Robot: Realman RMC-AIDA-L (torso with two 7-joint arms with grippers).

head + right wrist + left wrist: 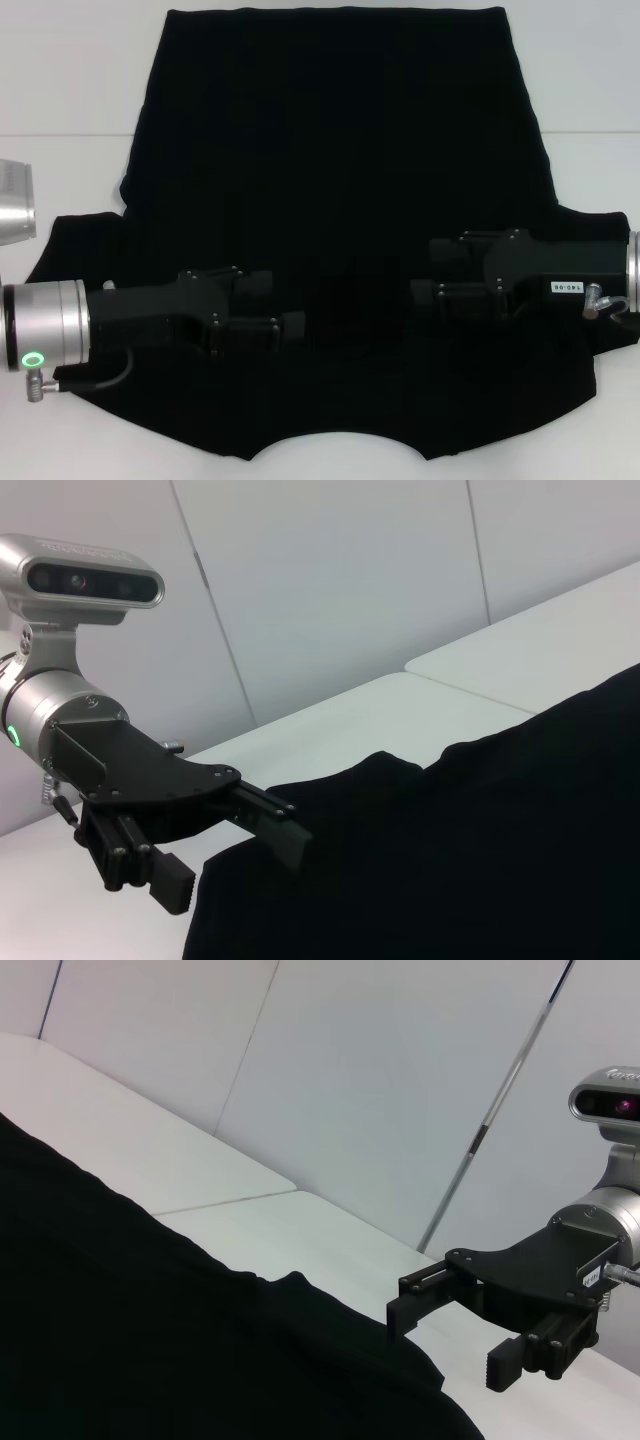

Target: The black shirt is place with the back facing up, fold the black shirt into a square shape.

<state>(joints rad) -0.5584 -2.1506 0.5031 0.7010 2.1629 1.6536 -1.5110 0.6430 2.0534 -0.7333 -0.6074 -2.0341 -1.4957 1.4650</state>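
Observation:
The black shirt (330, 150) lies spread flat on the white table (70, 90), its neckline at the near edge and its hem at the far edge. Both sleeves reach out to the sides. My left gripper (285, 303) hangs open over the shirt's near left part, its fingers pointing toward the middle. Opposite it, my right gripper (425, 272) is open over the near right part. Neither holds anything. The left wrist view shows the shirt (120, 1330) and the open right gripper (450, 1345) at a sleeve edge. The right wrist view shows the shirt (480, 850) and the open left gripper (230, 865).
A silver cylindrical arm part (15, 205) juts in at the left edge of the head view. Bare white table shows on both sides of the shirt's far half. White wall panels (400, 1080) stand behind the table.

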